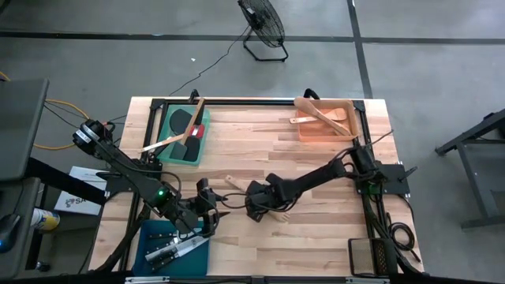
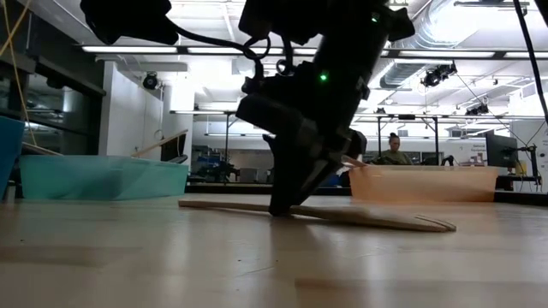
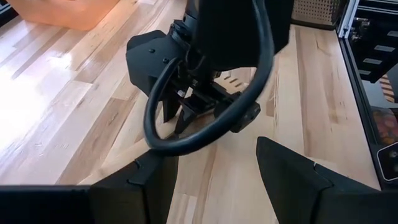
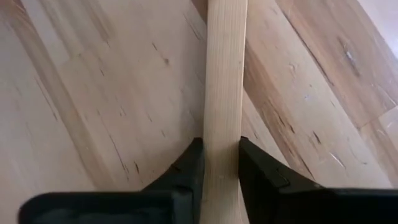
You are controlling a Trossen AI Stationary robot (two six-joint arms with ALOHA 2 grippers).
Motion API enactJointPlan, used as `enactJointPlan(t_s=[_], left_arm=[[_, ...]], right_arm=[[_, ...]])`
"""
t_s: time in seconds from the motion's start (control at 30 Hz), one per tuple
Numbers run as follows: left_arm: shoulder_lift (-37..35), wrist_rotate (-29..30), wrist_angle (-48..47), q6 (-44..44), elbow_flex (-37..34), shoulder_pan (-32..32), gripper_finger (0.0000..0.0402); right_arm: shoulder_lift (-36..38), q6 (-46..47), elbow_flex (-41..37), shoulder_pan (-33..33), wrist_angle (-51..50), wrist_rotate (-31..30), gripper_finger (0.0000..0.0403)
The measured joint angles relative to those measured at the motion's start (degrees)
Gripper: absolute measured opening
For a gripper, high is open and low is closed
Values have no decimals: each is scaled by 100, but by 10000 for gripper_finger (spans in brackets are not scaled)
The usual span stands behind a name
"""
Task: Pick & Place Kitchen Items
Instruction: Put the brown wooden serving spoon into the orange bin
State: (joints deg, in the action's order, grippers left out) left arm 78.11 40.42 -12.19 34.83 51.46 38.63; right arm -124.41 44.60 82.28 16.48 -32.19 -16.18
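One wooden turner (image 4: 222,81) between right tool (image 4: 220,163) fingers

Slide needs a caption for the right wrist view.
Right gripper shut on the pale flat wooden turner handle lying on the wooden table.

You have a pale wooden turner (image 4: 222,81) between the black fingers (image 4: 186,165) of the right gripper (image 4: 219,163) — on a light, streaky-grained wooden table (image 1: 316,158). Your trays: green (image 1: 167,148), orange (image 1: 316,132), teal (image 1: 150,237) — the green one holds a red-headed spatula (image 1: 197,132).
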Motion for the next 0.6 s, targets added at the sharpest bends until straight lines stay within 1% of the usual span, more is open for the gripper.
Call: enactJointPlan(t_s=[0.03,0.23,0.37,0.53,0.6], left_arm=[[0,0,0,8,0,0,212],[0,-152,1,31,0,0,212],[0,-155,0,28,0,0,212],[0,-154,-42,26,0,0,212],[0,-153,-45,38,0,0,212]], right_arm=[[1,-60,0,-22,-19,52,65],[42,-397,0,-62,-181,142,65],[246,-518,-24,-50,-390,156,65],[630,-566,-85,12,-1094,-138,65],[815,-568,-75,36,-1402,-361,65]])
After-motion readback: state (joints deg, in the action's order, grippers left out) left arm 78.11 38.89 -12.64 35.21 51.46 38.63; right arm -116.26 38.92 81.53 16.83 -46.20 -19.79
